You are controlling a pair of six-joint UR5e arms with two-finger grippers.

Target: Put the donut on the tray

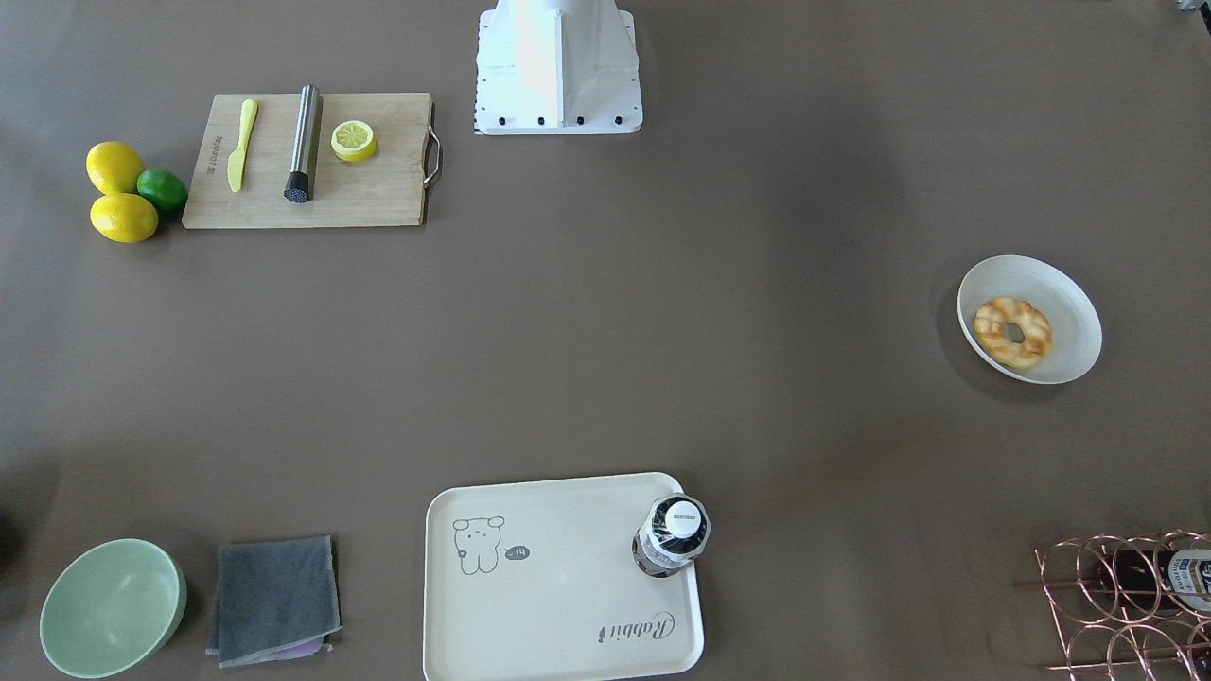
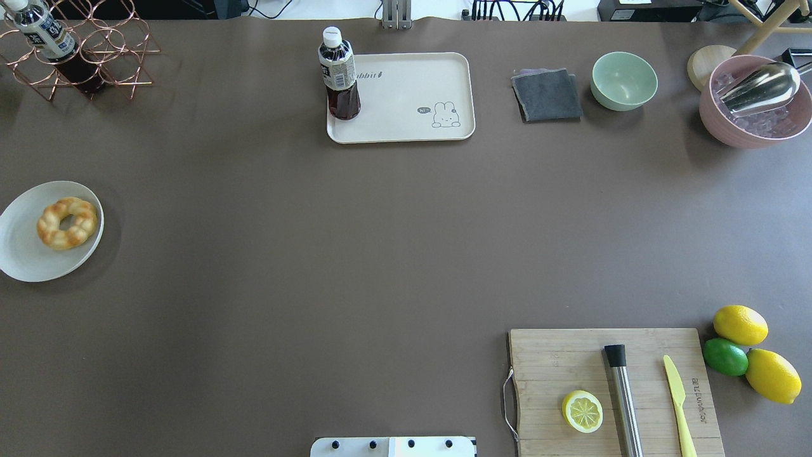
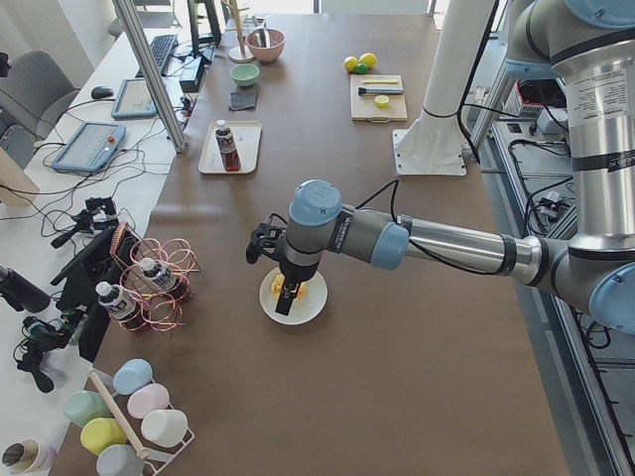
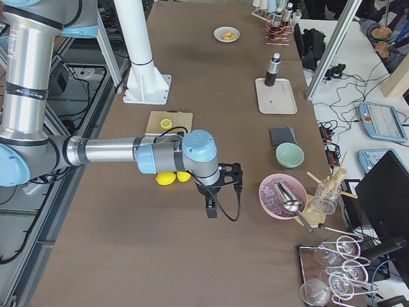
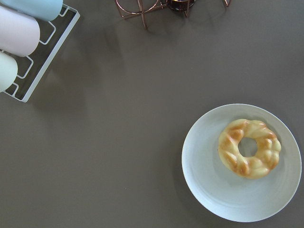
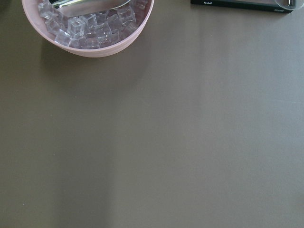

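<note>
Both grippers show only in the side views, so you cannot tell how wide their fingers stand. Your left gripper (image 3: 285, 300) hangs over the pale plate (image 1: 1074, 303) on the robot's left side of the table, and the donut (image 1: 1012, 331) lies in that plate. Your right gripper (image 4: 211, 206) hovers over bare table near a pink bowl of ice (image 4: 281, 195). You see the tray (image 1: 558, 586) well apart from the donut, with a dark bottle (image 1: 672, 534) upright on one corner.

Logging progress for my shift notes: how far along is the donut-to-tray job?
Done: nothing; the donut lies on the white plate, and the tray holds only a bottle. In hand: the left end effector hovers near the plate. Left: grasp, carry, place.
</note>
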